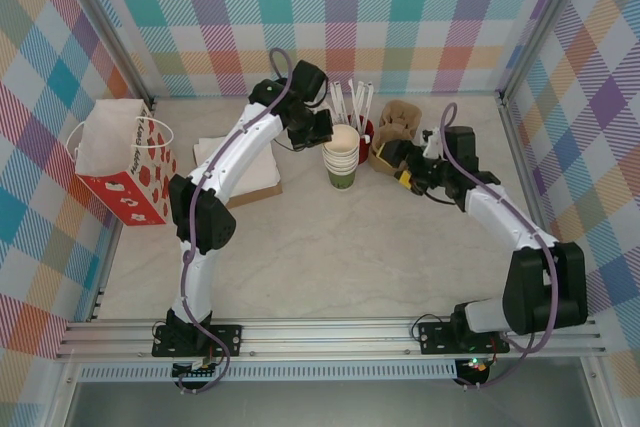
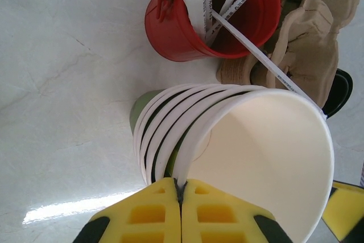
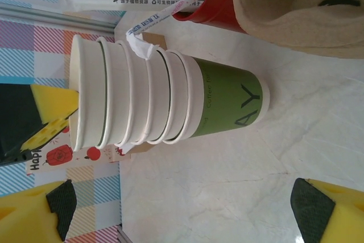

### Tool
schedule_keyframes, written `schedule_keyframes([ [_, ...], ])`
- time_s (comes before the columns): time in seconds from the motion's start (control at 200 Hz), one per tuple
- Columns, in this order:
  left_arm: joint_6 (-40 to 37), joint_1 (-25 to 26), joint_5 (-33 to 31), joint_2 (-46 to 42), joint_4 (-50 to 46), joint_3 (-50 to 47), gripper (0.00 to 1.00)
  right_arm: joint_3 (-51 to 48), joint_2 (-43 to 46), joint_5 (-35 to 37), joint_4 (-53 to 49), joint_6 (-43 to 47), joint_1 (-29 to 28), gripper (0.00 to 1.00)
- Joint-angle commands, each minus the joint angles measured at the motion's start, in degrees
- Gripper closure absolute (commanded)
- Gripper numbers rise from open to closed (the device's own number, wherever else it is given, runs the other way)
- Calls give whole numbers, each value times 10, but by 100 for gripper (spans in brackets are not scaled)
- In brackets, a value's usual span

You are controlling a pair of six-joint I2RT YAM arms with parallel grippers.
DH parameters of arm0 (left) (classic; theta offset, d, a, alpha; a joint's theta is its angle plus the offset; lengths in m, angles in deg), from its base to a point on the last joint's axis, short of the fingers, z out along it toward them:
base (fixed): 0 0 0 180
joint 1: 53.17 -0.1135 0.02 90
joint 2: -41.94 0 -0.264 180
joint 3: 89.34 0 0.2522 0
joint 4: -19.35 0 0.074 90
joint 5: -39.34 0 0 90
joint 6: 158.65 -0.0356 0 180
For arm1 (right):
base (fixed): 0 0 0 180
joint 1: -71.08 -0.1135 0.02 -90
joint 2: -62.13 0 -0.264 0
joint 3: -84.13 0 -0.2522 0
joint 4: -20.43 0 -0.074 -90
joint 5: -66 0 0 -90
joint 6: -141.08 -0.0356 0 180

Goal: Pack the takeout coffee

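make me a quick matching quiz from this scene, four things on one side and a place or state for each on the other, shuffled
Things:
1. cup stack
2. red bucket
3. gift bag
4. right tool

Place or state:
a. open, jaws wide apart
b. top rim pinched by the left tool
c. stands farthest left
d. holds wrapped straws

Pairs: 1-b, 2-d, 3-c, 4-a
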Motion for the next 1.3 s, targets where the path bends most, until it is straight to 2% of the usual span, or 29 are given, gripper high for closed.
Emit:
schedule_keyframes([
  [0.0,6,13,11,-18,10,-5,95,9,-29,-24,61,-29,-12,2],
  [0.43,14,18,16,-30,25,-27,95,38,-99,-29,96,-43,-38,2],
  [0.905,22,19,20,-31,32,-30,95,29,-120,-23,138,-72,-39,5],
  [1.295,41,19,33,-39,54,-30,95,12,-135,-9,131,-66,-40,6],
])
